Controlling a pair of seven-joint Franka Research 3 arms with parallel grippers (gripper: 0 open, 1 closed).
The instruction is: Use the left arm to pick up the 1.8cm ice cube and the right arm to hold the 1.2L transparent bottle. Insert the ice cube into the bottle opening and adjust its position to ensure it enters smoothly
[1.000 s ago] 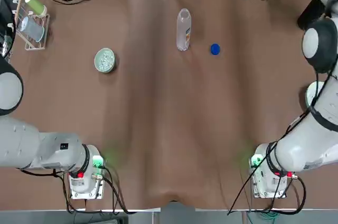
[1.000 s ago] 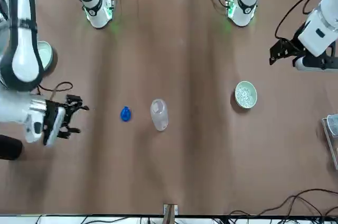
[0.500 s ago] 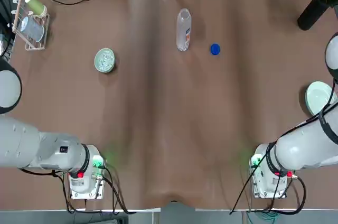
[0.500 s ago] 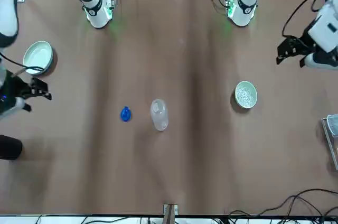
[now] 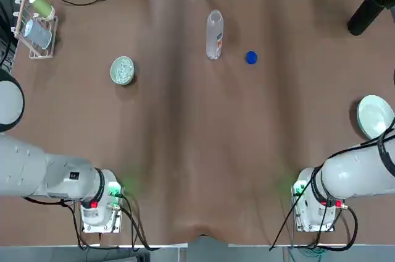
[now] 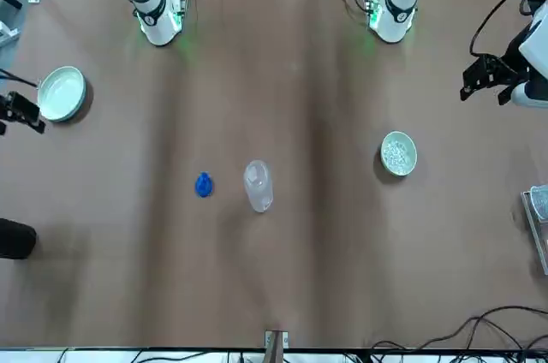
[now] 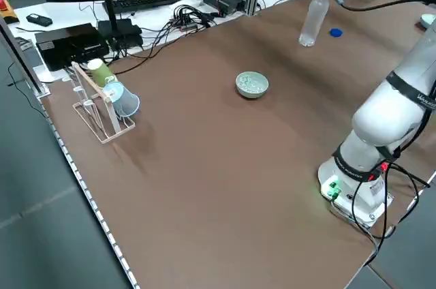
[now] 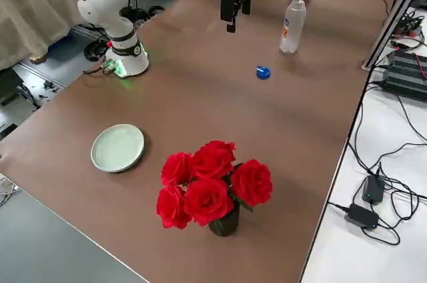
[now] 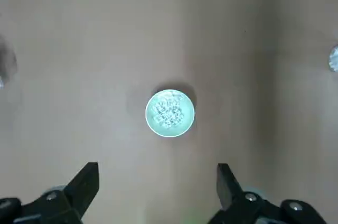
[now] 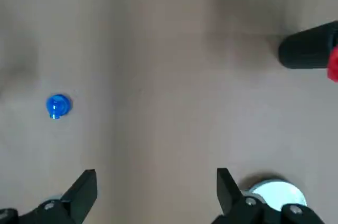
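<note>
**Ice in the bowl, bottle standing open, both arms held high**

Ice cubes [image 9: 169, 113] lie heaped in a small green bowl [image 5: 122, 70] on the left part of the counter [image 5: 197, 151], toward the far side. The clear bottle [image 5: 213, 34] stands upright near the far edge at the middle, well apart from the bowl, with its blue cap [image 5: 251, 57] lying on the counter just to its right, so the mouth looks open.

The left gripper [image 9: 157, 189] hangs high over the bowl with its fingers spread wide and nothing between them. The right gripper [image 10: 156, 189] is also raised and spread wide, holding nothing, above the right part of the counter between the cap, a pale plate [image 5: 374, 115] and a vase of red roses [image 8: 213, 186]. A rack with cups [image 5: 36, 25] stands at the far left.

This could be arms poised before reaching or drawn back after a cube went in; whether the bottle holds one cannot be told.

If a cube is to be taken, I judge the care lies in closing on a single cube from the heap, and in steadying the bottle low on its body so the narrow mouth stays clear.
</note>
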